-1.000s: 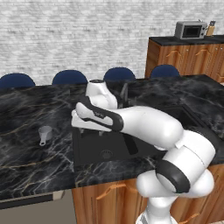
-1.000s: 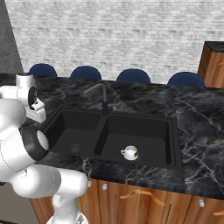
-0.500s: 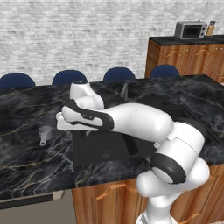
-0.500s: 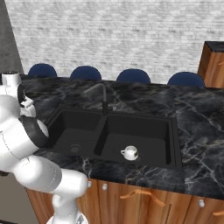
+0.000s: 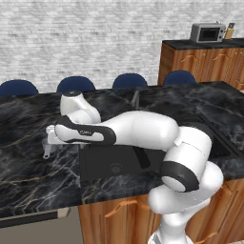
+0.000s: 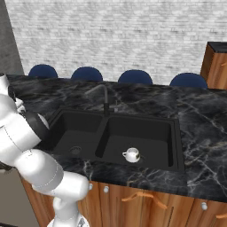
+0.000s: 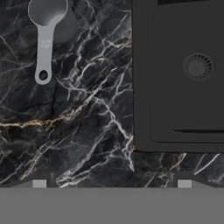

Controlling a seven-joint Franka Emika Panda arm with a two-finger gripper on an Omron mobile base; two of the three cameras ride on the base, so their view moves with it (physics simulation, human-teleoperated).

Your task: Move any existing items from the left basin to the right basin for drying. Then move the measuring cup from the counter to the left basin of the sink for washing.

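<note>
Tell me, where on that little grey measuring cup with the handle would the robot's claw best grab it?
Probably by the thin straight handle, coming straight down from above. The measuring cup sits upright on the counter with its handle lying flat and level, narrow enough to fit between the open gripper fingers. The round bowl is wider and smooth, likelier to slip.

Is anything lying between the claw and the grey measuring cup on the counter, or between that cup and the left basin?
Nothing visible does. The open claw hangs over bare black marble counter; the small grey metallic measuring cup lies beyond it, handle toward the claw. The black left basin beside it holds nothing but its drain.
</note>
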